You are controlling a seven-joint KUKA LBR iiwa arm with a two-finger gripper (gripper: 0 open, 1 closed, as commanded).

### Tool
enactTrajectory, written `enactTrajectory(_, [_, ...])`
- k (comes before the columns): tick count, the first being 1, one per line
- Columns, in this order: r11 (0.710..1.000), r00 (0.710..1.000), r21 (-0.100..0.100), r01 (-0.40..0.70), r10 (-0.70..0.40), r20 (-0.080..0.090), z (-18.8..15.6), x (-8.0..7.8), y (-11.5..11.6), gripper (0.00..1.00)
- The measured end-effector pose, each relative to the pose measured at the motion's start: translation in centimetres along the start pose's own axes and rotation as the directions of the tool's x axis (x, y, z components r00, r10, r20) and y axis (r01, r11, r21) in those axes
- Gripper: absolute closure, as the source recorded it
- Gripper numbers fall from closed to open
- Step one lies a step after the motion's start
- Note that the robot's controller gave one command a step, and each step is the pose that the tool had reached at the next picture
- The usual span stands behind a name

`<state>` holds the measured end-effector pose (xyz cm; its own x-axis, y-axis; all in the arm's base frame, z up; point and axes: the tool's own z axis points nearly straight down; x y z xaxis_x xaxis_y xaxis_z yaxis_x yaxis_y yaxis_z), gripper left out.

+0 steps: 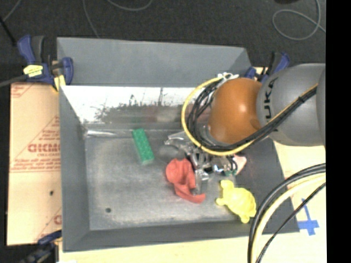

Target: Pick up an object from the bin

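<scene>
Bin (109, 196) came first by size: grey metal, its floor mostly bare. Arm (296, 108) came next, reaching in from 3 o'clock, its orange cover (233, 111) and looped cables over the floor at 2 o'clock.

Of the loose things the red lump (178, 174) was the biggest. It looked soft and crumpled, and lay just toward 3 o'clock of the floor's centre. We saw a yellow toy (238, 201) at 4 o'clock near the corner, apart from the lump, and a green block (143, 146) at 11 o'clock, well clear. A pink-and-white scrap (239, 162) lay at 3 o'clock, partly under the wrist.

The gripper (198, 174) was low at the lump's 3 o'clock edge. We could not tell whether it was open or closed, nor whether it had hold of anything.

As the lump was nearest, we judged it the likely pick. To do that well, we thought, the gripper should sit over the thick fold rather than the thin edge. It should go low enough to gather material and close fully before any lift. It should then rise straight up, so that the yellow toy was not dragged along.
</scene>
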<state>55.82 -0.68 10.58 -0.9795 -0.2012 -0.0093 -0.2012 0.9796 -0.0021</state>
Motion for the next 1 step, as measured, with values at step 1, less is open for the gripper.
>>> enactTrajectory(1, [0.995,0.995,-0.002,0.097,-0.098,-0.004,1.88,-0.12,0.66,0.00])
